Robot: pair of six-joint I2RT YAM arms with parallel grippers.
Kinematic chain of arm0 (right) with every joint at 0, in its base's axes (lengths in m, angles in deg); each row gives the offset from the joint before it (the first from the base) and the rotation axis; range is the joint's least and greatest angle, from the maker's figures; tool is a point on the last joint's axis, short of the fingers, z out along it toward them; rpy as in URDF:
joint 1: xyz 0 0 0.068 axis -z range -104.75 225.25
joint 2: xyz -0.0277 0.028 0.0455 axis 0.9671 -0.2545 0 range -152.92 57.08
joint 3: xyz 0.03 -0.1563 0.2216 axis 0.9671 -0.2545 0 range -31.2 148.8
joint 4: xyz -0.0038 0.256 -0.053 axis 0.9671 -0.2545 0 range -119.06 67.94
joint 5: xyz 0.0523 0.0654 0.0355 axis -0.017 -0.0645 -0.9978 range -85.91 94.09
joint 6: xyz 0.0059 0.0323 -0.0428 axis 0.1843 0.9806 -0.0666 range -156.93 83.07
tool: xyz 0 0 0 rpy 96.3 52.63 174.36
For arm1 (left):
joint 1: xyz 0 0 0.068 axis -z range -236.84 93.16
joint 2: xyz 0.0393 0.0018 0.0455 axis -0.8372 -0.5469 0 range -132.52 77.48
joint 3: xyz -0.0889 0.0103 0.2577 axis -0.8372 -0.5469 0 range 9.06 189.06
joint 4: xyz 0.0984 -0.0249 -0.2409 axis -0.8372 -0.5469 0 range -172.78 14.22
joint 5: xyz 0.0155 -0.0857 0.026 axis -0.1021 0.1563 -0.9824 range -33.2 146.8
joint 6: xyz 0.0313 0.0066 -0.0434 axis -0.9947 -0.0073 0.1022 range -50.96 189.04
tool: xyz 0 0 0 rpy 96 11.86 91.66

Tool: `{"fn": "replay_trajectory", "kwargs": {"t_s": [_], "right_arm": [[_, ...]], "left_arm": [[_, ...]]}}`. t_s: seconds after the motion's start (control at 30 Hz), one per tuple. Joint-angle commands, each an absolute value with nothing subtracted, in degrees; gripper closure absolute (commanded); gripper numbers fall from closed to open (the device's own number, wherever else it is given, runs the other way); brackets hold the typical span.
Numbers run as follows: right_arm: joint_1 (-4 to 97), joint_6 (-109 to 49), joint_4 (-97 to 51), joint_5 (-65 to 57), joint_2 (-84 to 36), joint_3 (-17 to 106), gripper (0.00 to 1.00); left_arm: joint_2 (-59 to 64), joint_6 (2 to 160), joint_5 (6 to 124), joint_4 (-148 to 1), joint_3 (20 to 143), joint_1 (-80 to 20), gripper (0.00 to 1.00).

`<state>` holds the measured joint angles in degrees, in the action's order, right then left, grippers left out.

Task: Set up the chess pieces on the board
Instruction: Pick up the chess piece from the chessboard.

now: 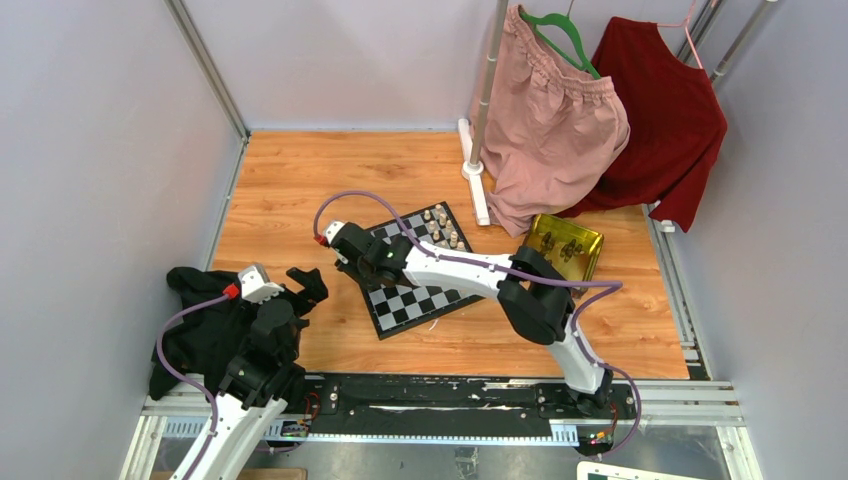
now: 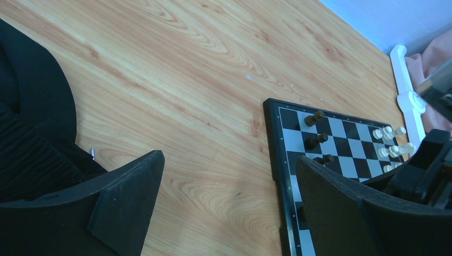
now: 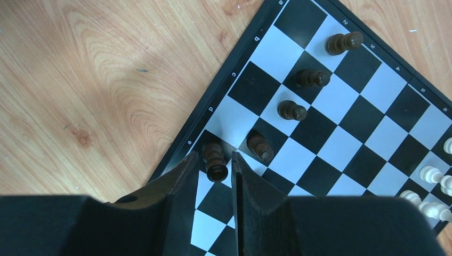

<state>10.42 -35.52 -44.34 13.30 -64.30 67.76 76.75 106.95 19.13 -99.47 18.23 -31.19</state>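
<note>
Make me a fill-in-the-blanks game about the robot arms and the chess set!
On the board, the right gripper has one dark chess piece ___ its fingers.
The left gripper is wide ___.
The shiny tray is ___ in colour.
The pink garment hangs from a ___ hanger.
Missing words: between, open, gold, green.

The left gripper point(image 2: 229, 168) spread wide above a wooden table point(image 2: 176, 69)
The board point(image 2: 349, 129) lies on the right, with dark chess pieces point(image 2: 315, 140) and white pieces point(image 2: 392, 141) standing on it.
</note>
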Motion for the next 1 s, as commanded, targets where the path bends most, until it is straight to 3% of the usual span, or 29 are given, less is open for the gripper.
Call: {"fn": "replay_trajectory", "kwargs": {"t_s": [0.0,0.17,0.37,0.43,0.97], "right_arm": [[10.03,-36.16,-45.00,12.79,-65.95,69.23,0.67],[10.21,-35.95,-44.97,12.46,-66.21,69.11,0.71],[10.44,-36.28,-45.00,12.39,-65.86,69.41,0.96],[10.41,-36.58,-45.00,12.49,-65.51,69.51,1.00],[11.29,-38.39,-45.01,13.52,-66.54,73.06,1.00]], "left_arm": [[79.60,106.31,19.16,-99.00,17.37,-30.83,0.00],[79.61,106.15,19.28,-98.74,17.32,-30.83,0.00],[79.59,106.08,19.43,-98.55,17.26,-30.83,0.00],[79.57,106.05,19.38,-98.55,17.32,-30.83,0.00],[79.51,106.05,19.46,-98.56,17.24,-30.83,0.00]]}}
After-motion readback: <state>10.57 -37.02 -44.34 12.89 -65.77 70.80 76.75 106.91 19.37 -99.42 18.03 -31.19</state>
